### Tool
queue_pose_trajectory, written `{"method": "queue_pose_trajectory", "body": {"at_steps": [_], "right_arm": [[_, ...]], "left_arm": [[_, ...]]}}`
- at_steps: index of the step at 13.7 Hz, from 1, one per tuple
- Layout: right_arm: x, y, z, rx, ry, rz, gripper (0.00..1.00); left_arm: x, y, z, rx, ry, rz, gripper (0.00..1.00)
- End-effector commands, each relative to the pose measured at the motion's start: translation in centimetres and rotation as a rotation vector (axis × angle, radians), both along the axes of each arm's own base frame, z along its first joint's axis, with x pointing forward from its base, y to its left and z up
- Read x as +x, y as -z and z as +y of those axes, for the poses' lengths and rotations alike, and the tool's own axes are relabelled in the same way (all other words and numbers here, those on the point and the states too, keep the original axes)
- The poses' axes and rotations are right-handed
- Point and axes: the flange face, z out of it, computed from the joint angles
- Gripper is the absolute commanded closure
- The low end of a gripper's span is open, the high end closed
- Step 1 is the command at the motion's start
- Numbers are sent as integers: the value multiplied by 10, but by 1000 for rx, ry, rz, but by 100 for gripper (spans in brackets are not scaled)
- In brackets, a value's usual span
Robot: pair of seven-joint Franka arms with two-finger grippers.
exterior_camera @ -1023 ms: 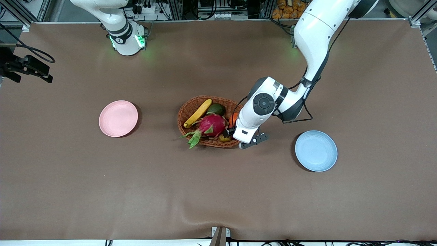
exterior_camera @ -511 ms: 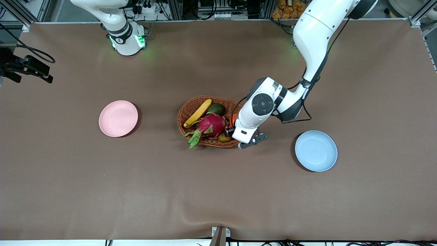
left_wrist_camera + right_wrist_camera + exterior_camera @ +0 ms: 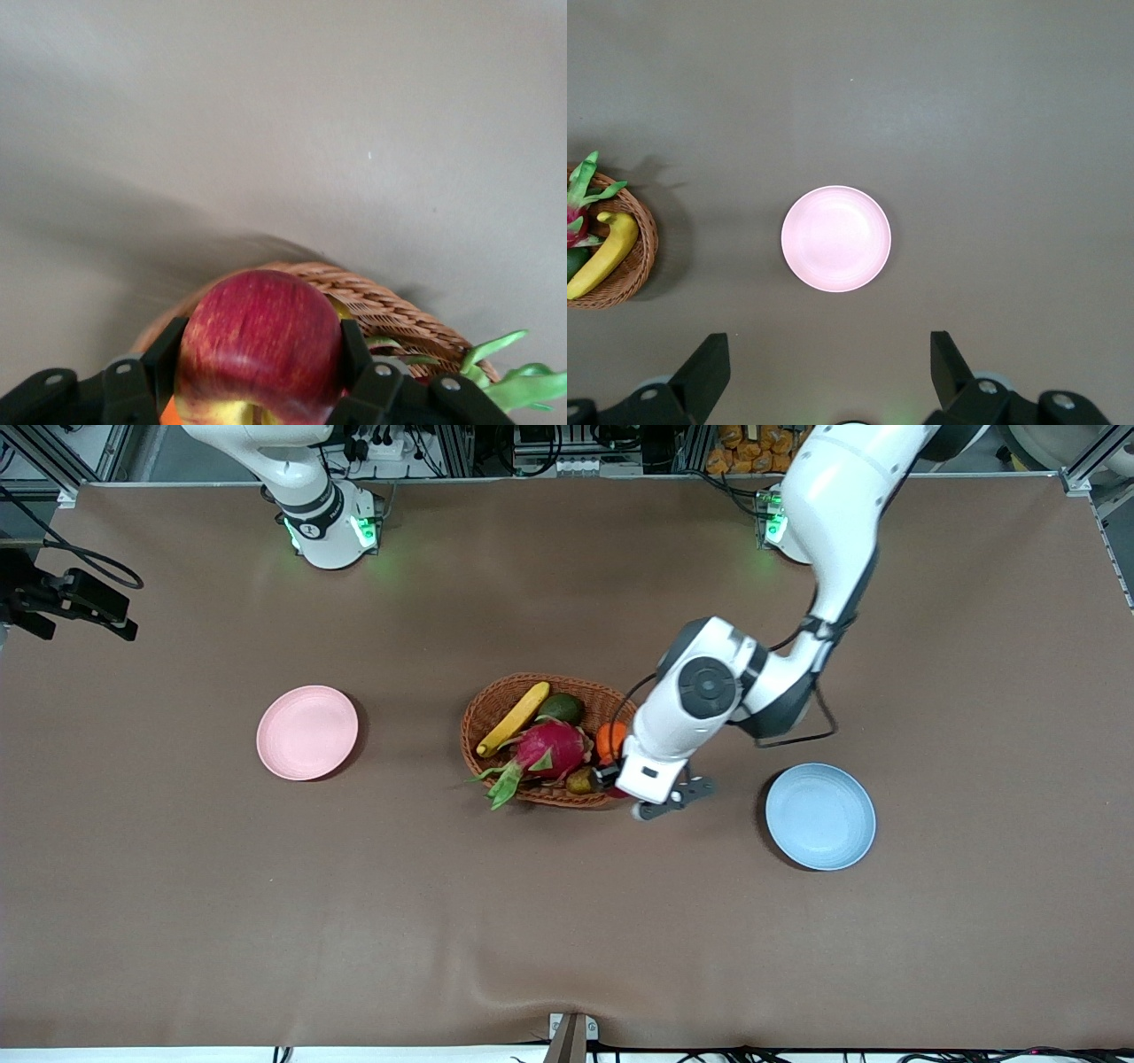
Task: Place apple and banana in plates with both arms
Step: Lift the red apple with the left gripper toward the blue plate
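My left gripper (image 3: 261, 341) is shut on the red apple (image 3: 257, 341) and holds it above the wicker basket's rim (image 3: 390, 305), at the end nearest the pale blue plate (image 3: 820, 816). In the front view the left gripper (image 3: 617, 785) sits under its white wrist, which hides the apple. The yellow banana (image 3: 513, 718) lies in the basket (image 3: 493, 688); it also shows in the right wrist view (image 3: 602, 257). My right gripper (image 3: 828, 354) is open and empty, high over the pale pink plate (image 3: 835, 238), which is bare in the front view too (image 3: 307, 732). The right arm waits.
The basket also holds a magenta dragon fruit (image 3: 549, 748), an orange (image 3: 610, 741), a dark green fruit (image 3: 562, 708) and a small brownish fruit (image 3: 581, 781). In the front view my dark right gripper shows at the table edge past the pink plate.
My left arm has swung a little toward the blue plate with the apple in its grip, uncovering more of the orange. The right arm has not moved.
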Motion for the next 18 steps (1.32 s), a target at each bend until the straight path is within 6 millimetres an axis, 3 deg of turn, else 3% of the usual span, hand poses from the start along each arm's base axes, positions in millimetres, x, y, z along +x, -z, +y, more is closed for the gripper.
{"method": "queue_pose_trajectory", "body": {"at_steps": [1,4,6,9,10,13,14,17,18], "right_arm": [[2,-2,-1,-6,-1,1,0],[7,1,-1,-12,-33,0,0],[15,14,-3,-15,-89,20,0],[22,19,-6,-1,-101,11,0],[28,30,-5,6,-101,30,0],[39,59,10,88,-104,87,0],[45,79,14,90,-105,129,0],[73,172,17,109,-92,277,0],[79,188,17,125,-89,290,0]], "left_arm": [[9,-50,46,37,4,-14,100],[22,-65,94,65,21,4,100],[32,-62,125,94,4,-2,100],[44,-30,181,187,-11,23,100],[49,-16,201,204,8,37,100],[54,1,231,211,19,64,100],[56,10,237,213,27,77,100],[63,45,276,268,103,107,100],[63,53,279,274,116,116,100]]}}
